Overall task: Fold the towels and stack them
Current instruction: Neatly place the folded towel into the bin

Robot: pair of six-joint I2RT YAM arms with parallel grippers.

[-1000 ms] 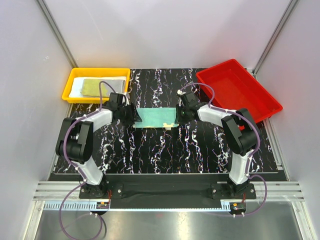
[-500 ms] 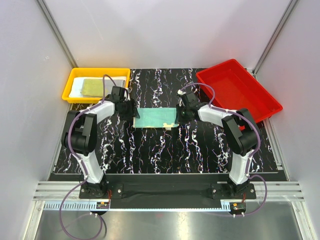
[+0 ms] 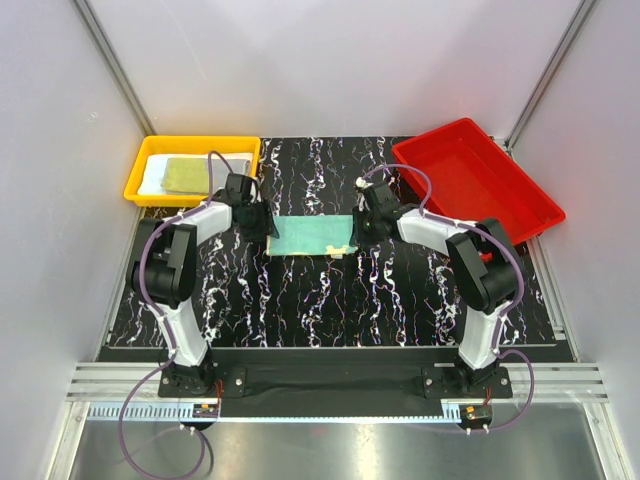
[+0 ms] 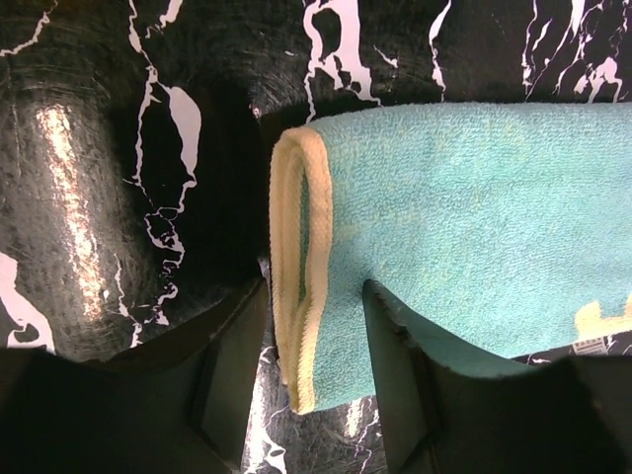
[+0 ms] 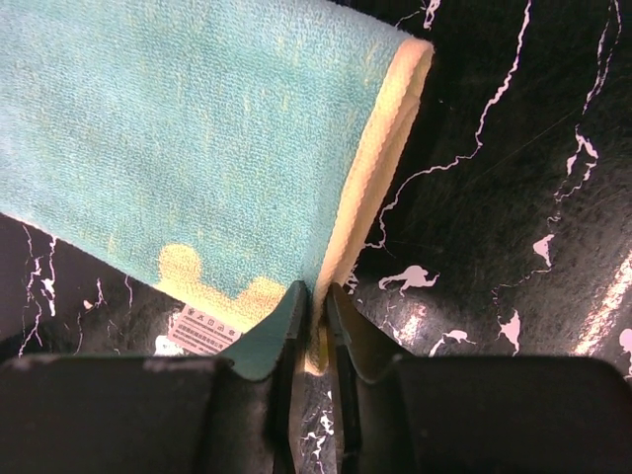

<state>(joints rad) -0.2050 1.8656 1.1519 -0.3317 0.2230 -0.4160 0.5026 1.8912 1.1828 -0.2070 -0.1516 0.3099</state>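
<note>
A teal towel (image 3: 312, 236) lies flat on a black marbled table (image 3: 330, 300), folded into a wide strip between my two grippers.

My left gripper (image 4: 314, 380) is about half open. Its jaws straddle the yellow hem (image 4: 294, 247) at the towel's left end, one on each side, and neither presses the cloth. It holds nothing.

My right gripper (image 5: 318, 331) is nearly closed. Its jaws pinch the same yellow binding at the towel's right end, at the corner nearest them. A small white label (image 5: 202, 331) pokes out from under the cloth just to the left of those jaws.

The towel looks like light, limp terry cloth. I judge it would sag and unfold if lifted by one point, so it wants a grip at both ends at once. The bound hem is the thickest and firmest part, and the best place to bite. The looped pile should grip well and not slip. Both layers must sit between the jaws, or the fold may peel open.

Beyond and to the left of my left gripper, a yellow bin (image 3: 140, 185) holds stacked towels (image 3: 185, 175).
</note>
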